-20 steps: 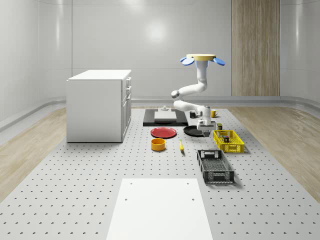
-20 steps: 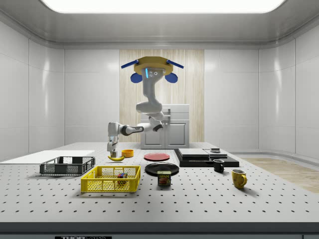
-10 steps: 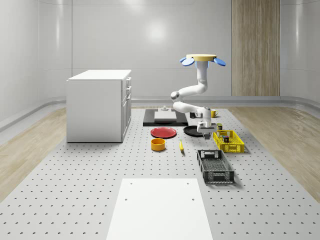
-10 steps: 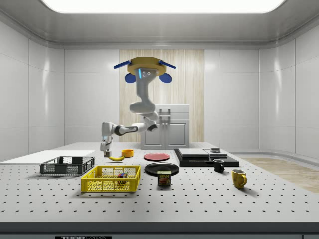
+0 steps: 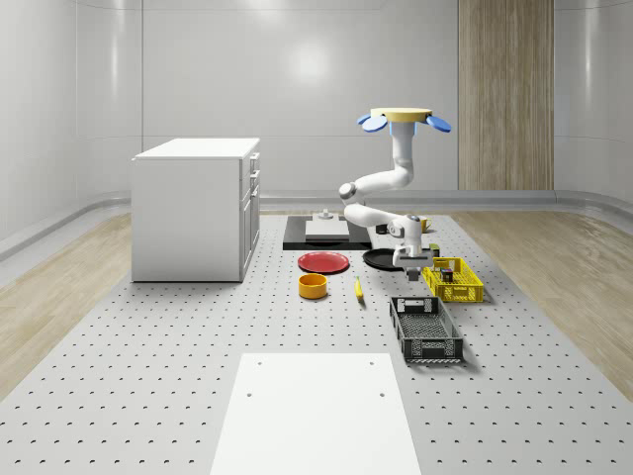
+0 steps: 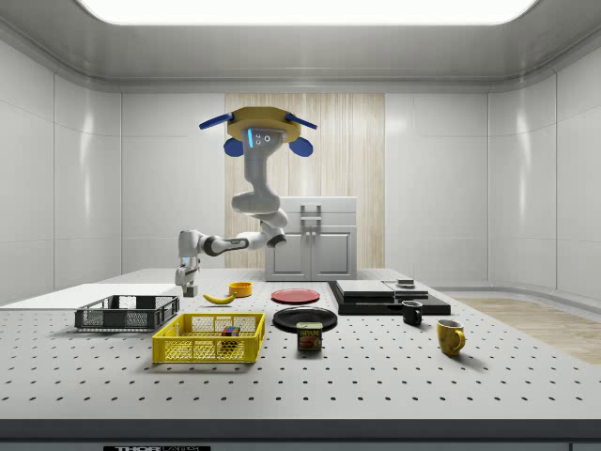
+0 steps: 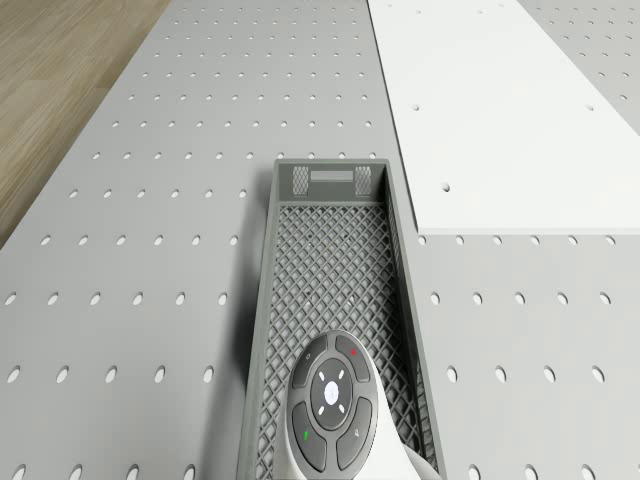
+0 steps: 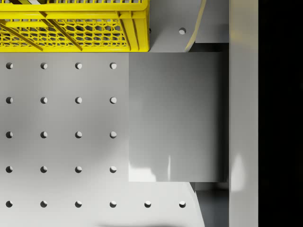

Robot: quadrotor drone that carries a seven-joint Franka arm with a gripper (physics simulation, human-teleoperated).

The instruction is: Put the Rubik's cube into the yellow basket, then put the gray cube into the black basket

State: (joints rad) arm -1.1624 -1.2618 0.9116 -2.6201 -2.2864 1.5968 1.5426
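Side view, drone: drone (image 6: 258,132) hovers high above the desk (image 6: 376,376), behind the baskets.
Arm: reaches down toward the side view's left.
Pincer: pincer (image 6: 187,290) clamps the gray cube (image 8: 175,116), held in the air beside the yellow basket (image 6: 208,337), above the desk between the two baskets.
Rubik's cube: Rubik's cube (image 6: 228,331) lies inside the yellow basket.
Black basket: black basket (image 5: 425,330) sits on the desk, just beside the yellow one.
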